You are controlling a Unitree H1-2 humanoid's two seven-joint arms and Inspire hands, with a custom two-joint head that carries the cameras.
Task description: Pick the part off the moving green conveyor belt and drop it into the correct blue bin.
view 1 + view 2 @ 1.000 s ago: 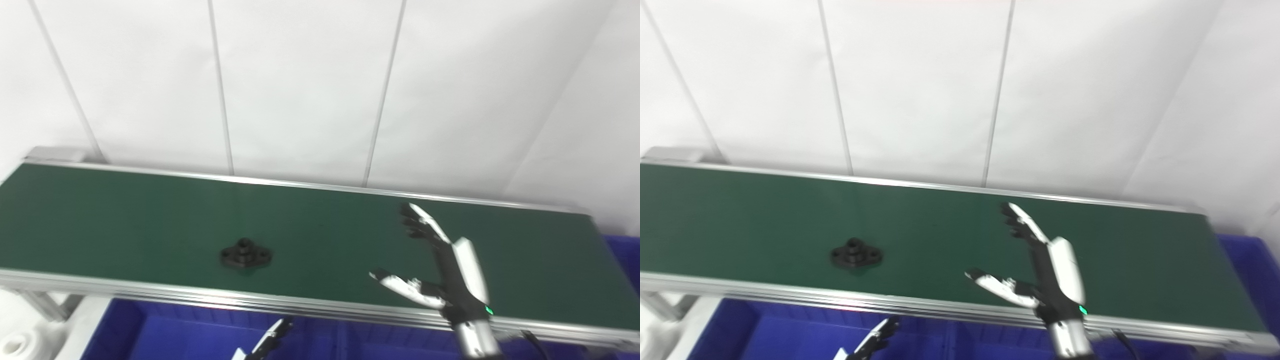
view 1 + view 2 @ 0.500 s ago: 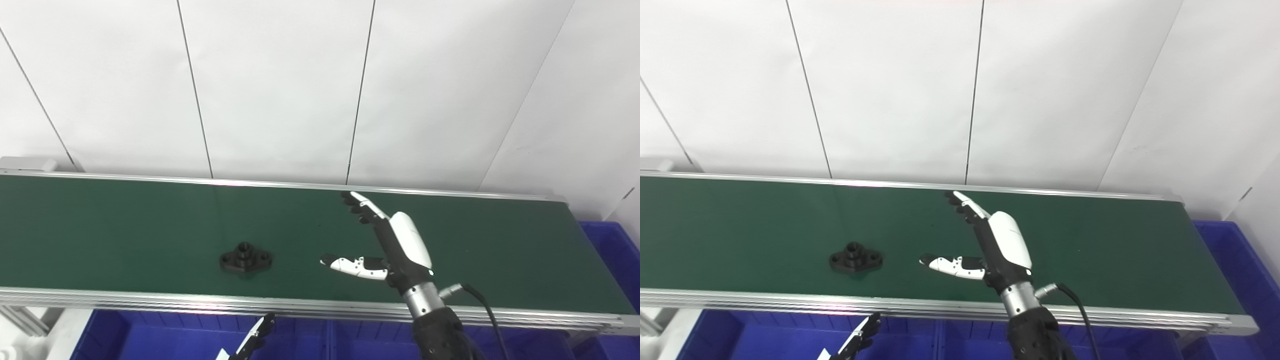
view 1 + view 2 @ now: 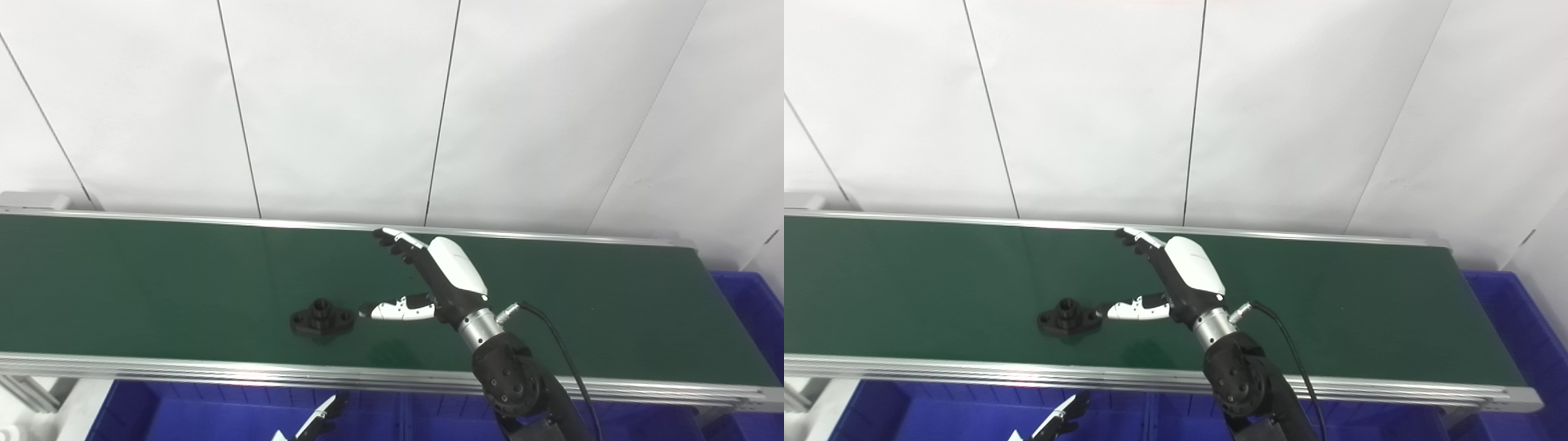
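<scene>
- One black part (image 3: 322,318), a flanged piece with a raised round hub, lies flat on the green conveyor belt (image 3: 153,275), left of the middle and toward the near edge.
- Below the belt's near rail, the left hand (image 3: 318,421) shows only as a few fingertips at the bottom edge over the blue bin (image 3: 214,416); whether it is spread or closed cannot be told.
- Just right of the part, the right hand (image 3: 429,282) hovers over the belt, spread wide and holding nothing: its thumb (image 3: 392,310) points left with the tip just beside the part's right flange, and its fingers (image 3: 398,240) reach toward the far rail.
- At the far right, another blue bin (image 3: 750,306) sits beyond the end of the belt.
- White wall panels (image 3: 343,110) stand behind the belt.
</scene>
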